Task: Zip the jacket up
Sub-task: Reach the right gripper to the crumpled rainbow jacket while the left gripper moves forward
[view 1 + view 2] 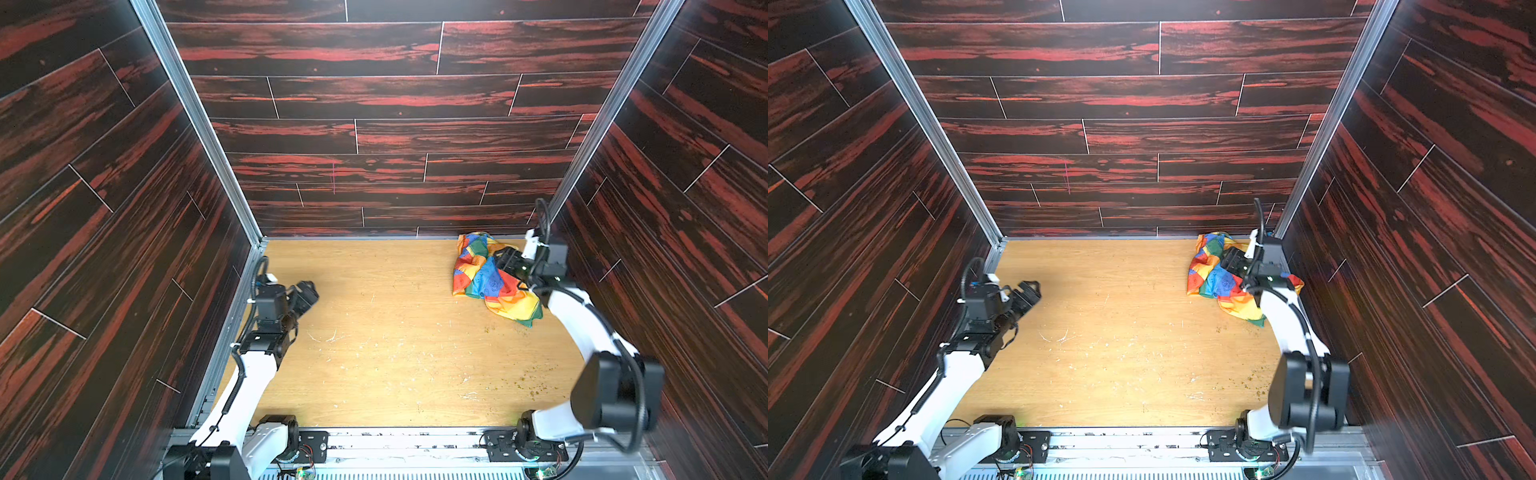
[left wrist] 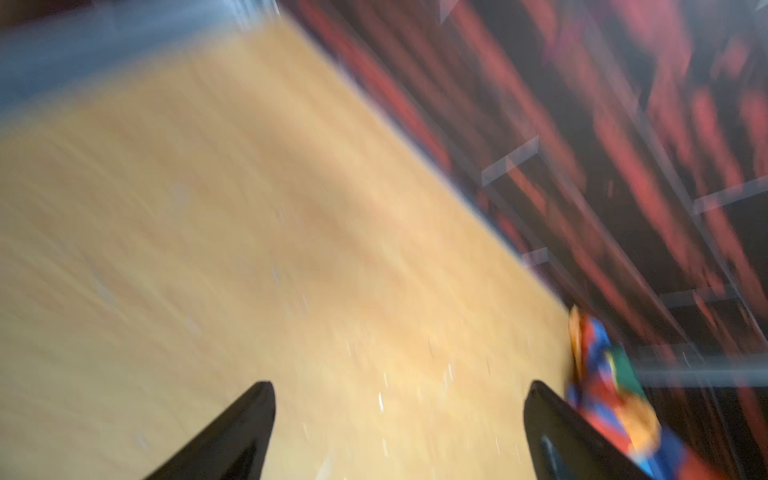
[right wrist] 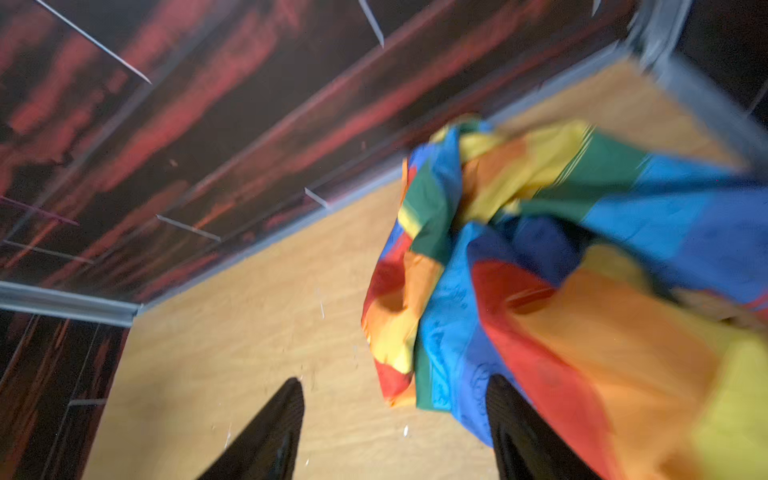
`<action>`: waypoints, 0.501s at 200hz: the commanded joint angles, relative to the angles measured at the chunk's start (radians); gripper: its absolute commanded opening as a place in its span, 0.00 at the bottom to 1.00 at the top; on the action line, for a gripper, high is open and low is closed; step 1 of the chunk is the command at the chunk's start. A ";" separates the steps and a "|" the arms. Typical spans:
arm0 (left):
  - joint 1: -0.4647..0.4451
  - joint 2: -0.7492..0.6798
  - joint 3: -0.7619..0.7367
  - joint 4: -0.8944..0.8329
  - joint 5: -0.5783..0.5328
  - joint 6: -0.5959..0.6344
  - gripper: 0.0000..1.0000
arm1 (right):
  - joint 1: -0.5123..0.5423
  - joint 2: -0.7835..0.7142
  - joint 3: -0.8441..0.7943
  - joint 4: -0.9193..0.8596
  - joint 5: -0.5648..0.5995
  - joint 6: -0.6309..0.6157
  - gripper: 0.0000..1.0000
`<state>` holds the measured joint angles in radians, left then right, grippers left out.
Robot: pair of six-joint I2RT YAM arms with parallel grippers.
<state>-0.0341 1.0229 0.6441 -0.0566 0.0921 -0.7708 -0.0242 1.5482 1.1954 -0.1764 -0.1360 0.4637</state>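
The jacket point(image 1: 492, 282) lies crumpled in a heap at the far right corner of the tabletop point(image 1: 374, 340), close to the back wall, and I cannot see its zipper anywhere in the folds. The right jaws hang over the heap, spread, with bare wood between them and one jaw just at the fabric's edge; nothing is pinched. The left jaws are spread wide and empty, well apart from the jacket on the left side. My worry is that closing here would catch a random fold, so the whole bundle lifts or twists tighter and buries the zipper deeper. Both wrist views are blurred, so I could misjudge my aim.
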 commanded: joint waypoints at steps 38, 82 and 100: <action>-0.137 -0.149 -0.138 -0.062 0.130 -0.090 0.96 | 0.054 0.327 0.238 -0.165 -0.023 0.096 0.64; -0.206 -0.242 -0.252 -0.057 0.085 -0.137 0.95 | 0.063 0.501 0.377 -0.200 0.026 0.142 0.61; -0.229 -0.256 -0.260 -0.063 0.080 -0.140 0.93 | 0.073 0.558 0.432 -0.218 0.032 0.135 0.50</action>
<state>-0.2386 0.7948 0.3996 -0.1078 0.1928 -0.8803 0.0357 2.0163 1.5543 -0.3447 -0.1276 0.5762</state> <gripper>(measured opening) 0.946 0.596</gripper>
